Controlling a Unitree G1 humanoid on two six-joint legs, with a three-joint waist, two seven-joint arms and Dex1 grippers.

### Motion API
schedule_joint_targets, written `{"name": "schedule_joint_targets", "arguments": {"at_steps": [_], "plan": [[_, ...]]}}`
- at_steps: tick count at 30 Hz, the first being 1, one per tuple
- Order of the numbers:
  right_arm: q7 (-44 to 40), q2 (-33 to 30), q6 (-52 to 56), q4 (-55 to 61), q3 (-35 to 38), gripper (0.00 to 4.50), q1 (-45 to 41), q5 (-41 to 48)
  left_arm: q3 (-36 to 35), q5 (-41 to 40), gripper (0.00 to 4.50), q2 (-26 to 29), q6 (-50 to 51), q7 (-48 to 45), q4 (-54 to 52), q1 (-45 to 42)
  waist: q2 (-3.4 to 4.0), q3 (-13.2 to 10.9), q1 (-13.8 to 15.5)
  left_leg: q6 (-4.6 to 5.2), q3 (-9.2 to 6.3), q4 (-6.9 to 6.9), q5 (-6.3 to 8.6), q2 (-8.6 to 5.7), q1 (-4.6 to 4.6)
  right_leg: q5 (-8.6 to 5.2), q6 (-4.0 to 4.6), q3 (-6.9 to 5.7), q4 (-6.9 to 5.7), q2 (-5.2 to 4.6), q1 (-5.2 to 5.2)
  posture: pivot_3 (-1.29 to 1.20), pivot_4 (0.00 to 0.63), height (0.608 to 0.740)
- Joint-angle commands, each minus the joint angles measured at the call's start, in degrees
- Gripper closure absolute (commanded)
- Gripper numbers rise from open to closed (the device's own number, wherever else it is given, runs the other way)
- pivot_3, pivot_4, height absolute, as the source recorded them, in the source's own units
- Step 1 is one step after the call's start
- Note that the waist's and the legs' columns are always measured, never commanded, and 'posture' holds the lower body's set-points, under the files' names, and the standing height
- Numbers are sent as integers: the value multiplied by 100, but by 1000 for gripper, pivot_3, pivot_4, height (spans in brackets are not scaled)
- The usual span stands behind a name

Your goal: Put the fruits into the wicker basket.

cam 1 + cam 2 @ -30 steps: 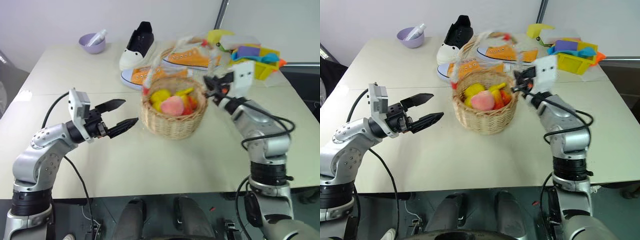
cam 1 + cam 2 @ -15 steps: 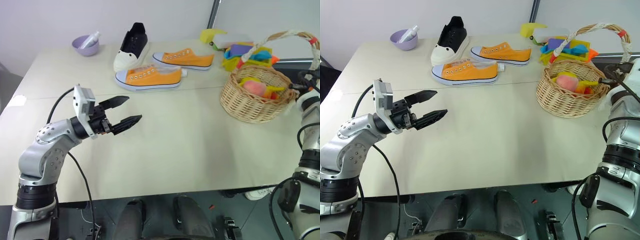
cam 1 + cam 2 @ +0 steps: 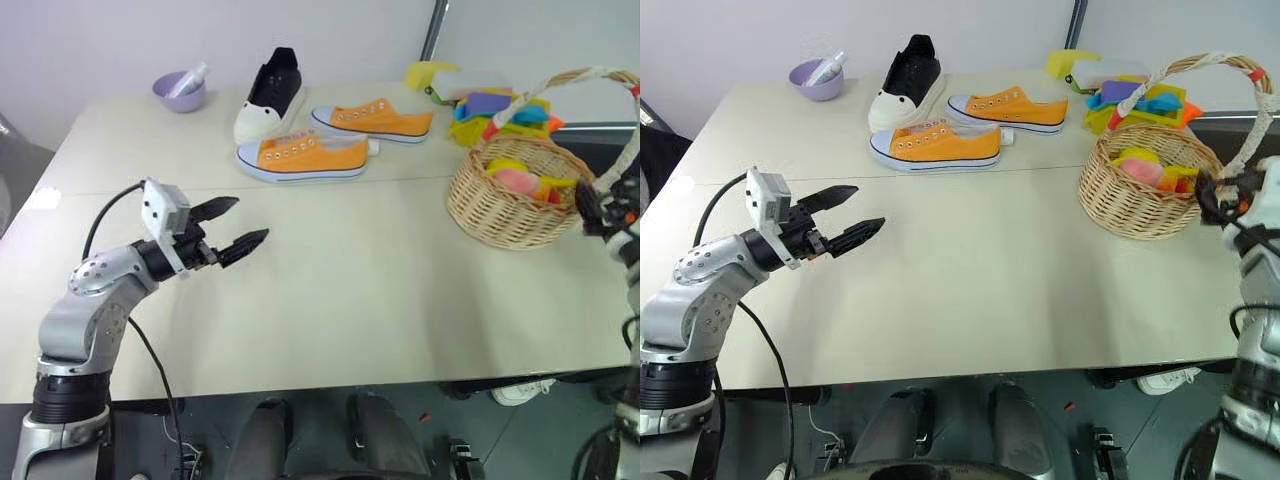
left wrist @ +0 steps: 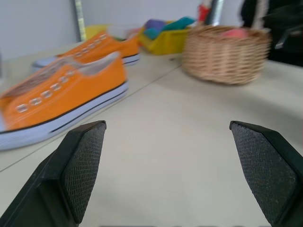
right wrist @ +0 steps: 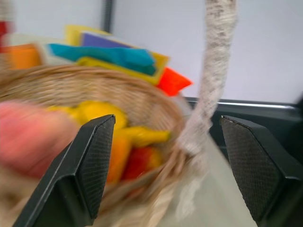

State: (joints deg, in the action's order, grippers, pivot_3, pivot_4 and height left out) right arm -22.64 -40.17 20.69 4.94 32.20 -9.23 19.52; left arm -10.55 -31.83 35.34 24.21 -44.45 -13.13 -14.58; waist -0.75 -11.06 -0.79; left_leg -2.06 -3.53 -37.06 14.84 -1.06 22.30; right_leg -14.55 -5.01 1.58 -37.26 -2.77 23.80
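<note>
The basket [image 3: 1152, 190] stands on the table [image 3: 970, 280] near its right edge, just in front of a yellow tray [image 3: 1140, 100] of coloured bits. From the head views the pink peach [image 3: 1145, 172] lies inside it among yellow fruit, and the white-wrapped handle [image 3: 1200, 65] arches over. The right wrist view brings the inside close: the peach at one side, a red-to-orange mango [image 5: 125, 158] lower by the rim, and the handle rising between the right gripper [image 5: 165, 165]'s two fingers, which stand wide apart and clasp nothing. The right gripper sits just beside the basket's right rim. The left gripper [image 3: 232, 228] hovers over bare table well to the left, fingers spread and empty; its wrist view shows an orange shoe [image 4: 52, 101] close by and the basket far off.
</note>
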Motion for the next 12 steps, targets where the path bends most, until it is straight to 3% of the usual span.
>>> {"name": "schedule_joint_targets", "arguments": {"at_steps": [1, 5, 12], "plan": [[-1128, 17, -361, 1059, -326, 840, 654, 504, -73, 509, 0, -46, -560, 189, 354, 231, 1, 1, -31, 4, -1, 4, 2, 3, -11, -1, 1, -1, 7, 2, -11, 0, 150, 738], [-1583, 180, -321, 1512, -1045, 840, 1019, 628, -50, 940, 0, -199, -994, 437, 734, 479, 1, 1, -33, 5, 6, -3, 3, 30, -20, 1, 3, 0, 10, 8, -18, 0, 150, 738], [-1446, 567, -566, 1013, -1741, 840, 641, 238, -186, 1034, 0, -393, -1280, 598, 898, 876, -1, 1, 16, 4, 4, -5, 4, 30, -21, 0, 7, -2, 22, 3, -29, 0, 150, 738]]}}
